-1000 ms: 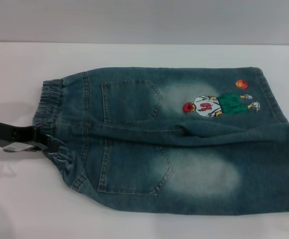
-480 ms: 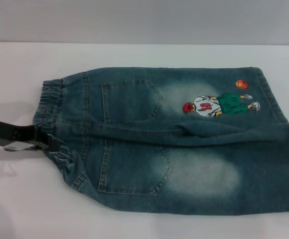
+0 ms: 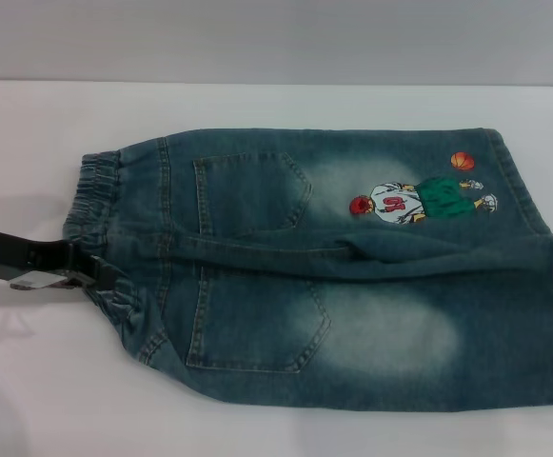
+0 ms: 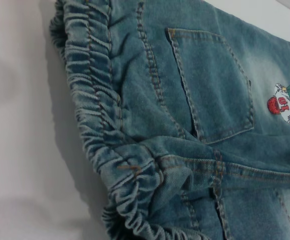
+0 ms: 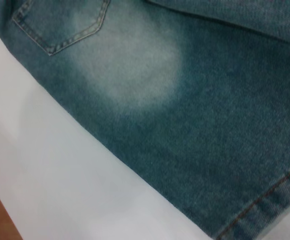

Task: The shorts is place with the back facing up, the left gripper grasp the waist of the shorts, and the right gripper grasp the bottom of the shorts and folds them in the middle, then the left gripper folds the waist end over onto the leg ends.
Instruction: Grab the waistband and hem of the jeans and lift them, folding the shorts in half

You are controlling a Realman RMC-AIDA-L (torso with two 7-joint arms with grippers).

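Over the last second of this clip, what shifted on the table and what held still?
Almost nothing changed. The left gripper stays at the waist of the shorts. The shorts lie flat as before, back up, unfolded. The right gripper is out of view.

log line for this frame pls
left gripper: at waist of the shorts | right gripper: out of view | shorts: flat, unfolded

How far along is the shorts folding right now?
Done: the shorts lie flat, pockets up, on the table. In hand: the left gripper is at the waistband; whether it has gripped is unclear. Left: the right gripper is out of the head view, and neither fold is made.
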